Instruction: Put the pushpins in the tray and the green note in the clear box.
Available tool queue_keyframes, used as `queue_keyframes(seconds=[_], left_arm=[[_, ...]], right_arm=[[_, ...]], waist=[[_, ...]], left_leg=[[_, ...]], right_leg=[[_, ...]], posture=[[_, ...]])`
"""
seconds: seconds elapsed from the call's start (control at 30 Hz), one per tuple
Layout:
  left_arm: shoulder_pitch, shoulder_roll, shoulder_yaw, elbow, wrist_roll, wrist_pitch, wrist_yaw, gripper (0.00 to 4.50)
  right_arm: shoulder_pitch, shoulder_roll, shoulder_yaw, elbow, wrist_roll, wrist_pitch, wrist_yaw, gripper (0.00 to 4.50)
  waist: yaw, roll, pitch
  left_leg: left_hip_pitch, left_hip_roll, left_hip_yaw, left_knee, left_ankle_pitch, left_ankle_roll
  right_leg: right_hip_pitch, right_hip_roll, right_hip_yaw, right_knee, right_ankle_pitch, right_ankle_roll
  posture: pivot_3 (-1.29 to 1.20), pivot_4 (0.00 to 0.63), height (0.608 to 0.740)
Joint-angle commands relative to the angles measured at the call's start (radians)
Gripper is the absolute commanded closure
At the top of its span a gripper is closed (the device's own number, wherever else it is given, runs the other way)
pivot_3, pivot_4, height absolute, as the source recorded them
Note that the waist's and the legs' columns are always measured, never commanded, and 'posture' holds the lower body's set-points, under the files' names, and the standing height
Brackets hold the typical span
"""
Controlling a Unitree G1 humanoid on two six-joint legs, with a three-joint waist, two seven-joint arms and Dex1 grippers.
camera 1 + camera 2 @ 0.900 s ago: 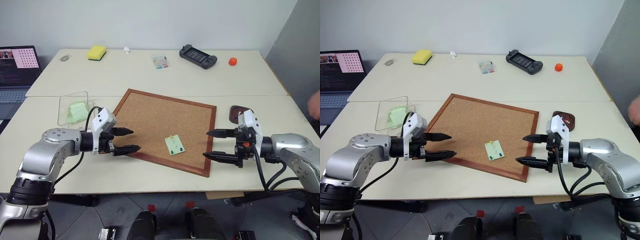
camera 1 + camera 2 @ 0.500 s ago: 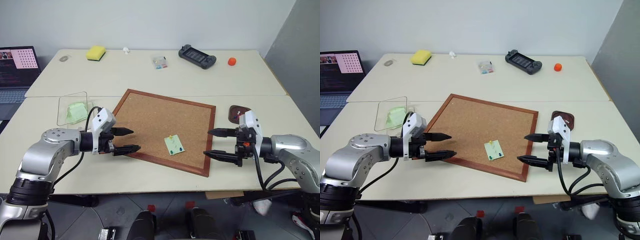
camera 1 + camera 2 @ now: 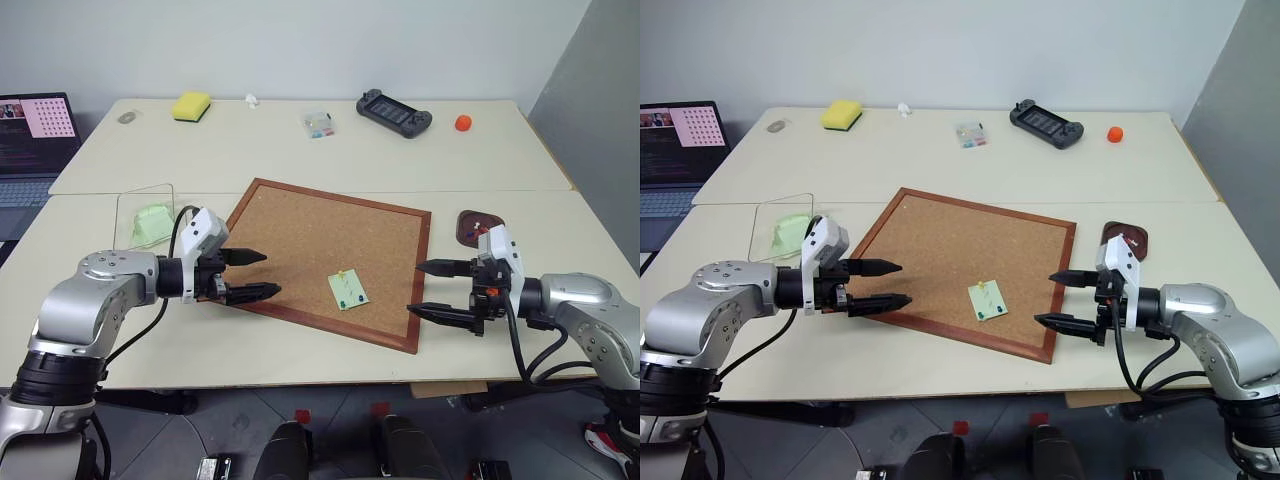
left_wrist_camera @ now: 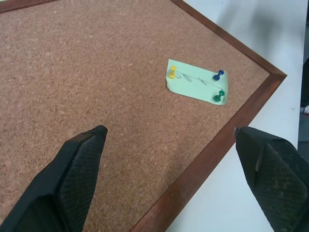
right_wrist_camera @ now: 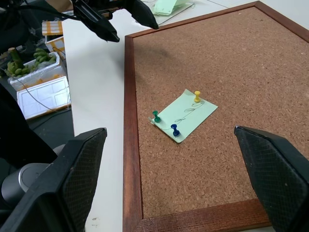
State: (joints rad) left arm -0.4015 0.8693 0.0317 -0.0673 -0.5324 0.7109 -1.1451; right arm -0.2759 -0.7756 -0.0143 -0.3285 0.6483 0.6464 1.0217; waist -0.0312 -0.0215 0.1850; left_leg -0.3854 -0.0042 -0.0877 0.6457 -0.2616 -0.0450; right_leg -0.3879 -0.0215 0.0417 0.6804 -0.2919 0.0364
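Left eye view: clear box [image 3: 146, 217] holding green slip; tray [image 3: 477, 224] with pin-like specks; green note [image 3: 348, 290], pushpins [image 4: 218, 85] pinned on corkboard [image 3: 320, 240]; left pincer [image 3: 256, 274], right pincer [image 3: 426, 288] both apart, empty.

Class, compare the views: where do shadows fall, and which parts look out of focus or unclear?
Right wrist view: soft shadow on the corkboard; the near fingers are blurred; the green note and pushpins are sharp. Left eye view: even light; the pins look like specks, and the clear box is faint against the table.
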Motion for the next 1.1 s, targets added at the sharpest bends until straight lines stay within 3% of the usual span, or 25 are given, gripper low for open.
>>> queue_keyframes(seconds=[0.03, 0.23, 0.4, 0.47, 0.5, 0.6, 0.8, 1.1], left_arm=[[-0.013, 0.015, 0.04, -0.062, -0.09, 0.08, -0.032, 0.01], [0.002, 0.027, 0.054, -0.152, -0.189, 0.16, -0.057, 0.01], [-0.021, -0.017, 0.047, -0.092, -0.106, 0.059, 0.023, 0.01], [-0.04, -0.058, 0.04, -0.011, -0.011, -0.078, 0.09, 0.01], [-0.047, -0.075, 0.042, 0.017, 0.016, -0.123, 0.113, 0.38], [-0.057, -0.14, 0.041, 0.088, 0.09, -0.242, 0.188, 0.78], [-0.039, -0.24, 0.007, 0.154, 0.194, -0.336, 0.311, 2.08], [-0.045, -0.355, -0.01, 0.198, 0.257, -0.336, 0.434, 3.89]], right_arm=[[-0.033, 0.01, -0.002, -0.034, 0.013, 0.009, -0.006, 0.02], [-0.058, 0.016, 0.007, -0.03, 0.011, 0.021, -0.002, 0.02], [-0.068, 0.018, 0.014, -0.035, 0.013, 0.025, 0.0, 0.02], [-0.08, 0.029, 0.026, -0.036, 0.008, 0.02, -0.004, 0.02], [-0.085, 0.034, 0.031, -0.036, 0.006, 0.019, -0.007, 0.0], [-0.115, 0.07, 0.075, -0.024, -0.025, -0.005, -0.011, 0.0], [-0.205, 0.166, 0.177, 0.094, -0.126, -0.09, 0.0, 0.0], [-0.279, 0.285, 0.258, 0.269, -0.275, -0.224, -0.024, 0.0]], waist=[[-0.001, 0.0, 0.0], [-0.001, 0.0, 0.0], [0.0, 0.0, 0.0], [0.001, 0.0, 0.0], [0.002, 0.0, 0.0], [0.0, 0.0, 0.0], [0.0, 0.0, 0.0], [0.0, 0.0, 0.0]], left_leg=[[0.0, 0.0, 0.0, 0.0, 0.0, 0.0], [0.0, 0.0, 0.0, 0.0, 0.0, 0.0], [0.001, 0.0, 0.0, 0.0, 0.0, 0.0], [0.001, 0.0, 0.0, 0.0, 0.0, 0.0], [0.001, 0.0, 0.0, 0.0, 0.0, 0.0], [0.0, 0.0, 0.0, 0.001, 0.0, 0.0], [0.0, 0.0, 0.0, 0.001, 0.0, 0.0], [0.0, -0.001, -0.001, 0.001, 0.0, 0.0]], right_leg=[[0.0, 0.0, 0.0, 0.0, 0.0, 0.0], [0.0, 0.0, 0.0, 0.0, 0.0, 0.0], [0.0, 0.0, 0.0, 0.0, 0.0, 0.0], [0.0, 0.0, 0.0, 0.0, 0.0, 0.0], [0.0, 0.0, 0.0, 0.0, 0.0, 0.0], [0.0, 0.0, 0.0, 0.0, 0.0, 0.0], [0.0, 0.0, 0.0, 0.0, 0.0, 0.0], [-0.001, -0.001, 0.0, 0.001, 0.0, 0.0]], posture=[[0.0, 0.15, 0.74], [0.0, 0.15, 0.74], [0.0, 0.15, 0.74], [0.0, 0.15, 0.74], [0.0, 0.15, 0.74], [0.0, 0.15, 0.74], [0.0, 0.15, 0.74], [0.0, 0.15, 0.74]])
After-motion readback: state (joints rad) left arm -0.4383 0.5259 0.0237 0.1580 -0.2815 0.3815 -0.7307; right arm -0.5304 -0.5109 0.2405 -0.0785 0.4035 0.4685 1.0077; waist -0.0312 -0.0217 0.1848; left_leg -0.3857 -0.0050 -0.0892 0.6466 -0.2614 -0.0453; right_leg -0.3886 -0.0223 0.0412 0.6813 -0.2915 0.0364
